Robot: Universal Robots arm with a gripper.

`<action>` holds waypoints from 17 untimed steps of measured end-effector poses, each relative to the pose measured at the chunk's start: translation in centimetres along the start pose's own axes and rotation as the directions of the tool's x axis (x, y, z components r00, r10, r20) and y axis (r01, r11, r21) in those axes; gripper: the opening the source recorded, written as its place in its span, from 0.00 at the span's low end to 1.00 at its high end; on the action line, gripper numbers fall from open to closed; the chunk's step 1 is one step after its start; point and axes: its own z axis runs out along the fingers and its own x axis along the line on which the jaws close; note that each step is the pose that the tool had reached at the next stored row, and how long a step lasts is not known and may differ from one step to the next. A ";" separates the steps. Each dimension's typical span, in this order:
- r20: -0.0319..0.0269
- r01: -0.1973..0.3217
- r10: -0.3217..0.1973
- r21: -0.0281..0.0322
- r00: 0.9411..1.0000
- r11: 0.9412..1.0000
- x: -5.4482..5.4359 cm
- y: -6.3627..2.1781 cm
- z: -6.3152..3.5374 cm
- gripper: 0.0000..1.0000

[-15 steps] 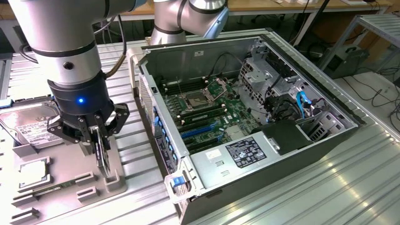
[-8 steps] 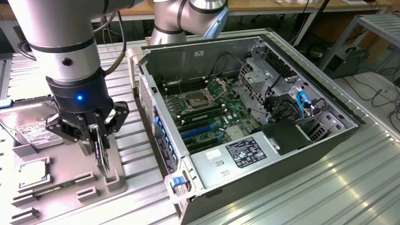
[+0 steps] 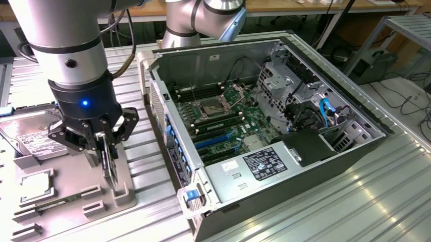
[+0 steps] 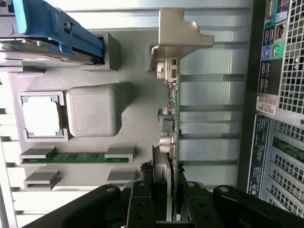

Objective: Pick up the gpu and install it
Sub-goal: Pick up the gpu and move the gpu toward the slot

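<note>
While poised over tray (image 3: 64,206), clamps gpu (image 3: 110,169) edge with narrowed gripper (image 3: 101,143).
Likely light, stiff, fragile; best held by board edge.

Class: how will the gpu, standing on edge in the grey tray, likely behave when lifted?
Probably stiff: the gpu is a flat board. Likely fragile: exposed connectors line its edge. Thin and on edge, it may tip if nudged.

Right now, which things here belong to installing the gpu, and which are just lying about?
Job in hand: gpu, clamped in the gripper; open computer case.
Lying about: hard drive; square chip; memory stick.
</note>
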 end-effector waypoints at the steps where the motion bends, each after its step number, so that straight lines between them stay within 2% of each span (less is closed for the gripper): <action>1: 0.000 0.000 0.000 0.002 1.000 1.000 0.0 -0.04 -0.24 0.28; 9: 0.000 0.000 0.000 0.007 1.000 1.000 0.0 -0.15 -1.07 0.28; 17: 0.000 0.000 0.000 0.009 1.000 1.000 0.0 -0.20 -1.41 0.28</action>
